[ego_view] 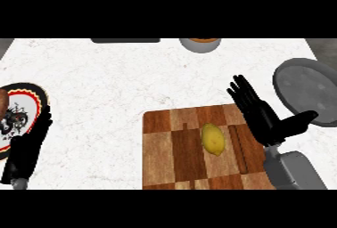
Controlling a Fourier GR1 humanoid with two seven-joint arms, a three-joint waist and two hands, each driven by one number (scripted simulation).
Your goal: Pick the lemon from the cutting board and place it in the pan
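At the far left we note a round plate (36,95) with a dark rim and a red-and-white pattern, partly cut by the view's edge. Our left hand (25,153) lies just below it, a dark shape running down toward the lower edge; we cannot tell how its fingers are set.

Moving right across the white marbled counter (118,75), we reach the wooden cutting board (174,156), a checker of light and dark blocks. The lemon (212,138) lies on it, a little right of the board's middle, long axis running up and down, untouched. A thin groove or rod-like strip (237,149) runs just right of the lemon.

Next comes our right hand (260,113), over the board's right edge: fingers straight and held close together, pointing up and left, thumb spread wide to the right. It holds nothing and sits near the lemon but apart from it.

Farthest right, the grey pan (306,87) rests on the counter, nothing in it. A bowl-like vessel (200,43) and a dark object (125,40) show at the top edge.

We judge the step to be the approach; nothing is picked yet. The next move calls for shifting the right hand left over the lemon, lowering, and curling fingers and thumb round it before carrying it right to the pan.
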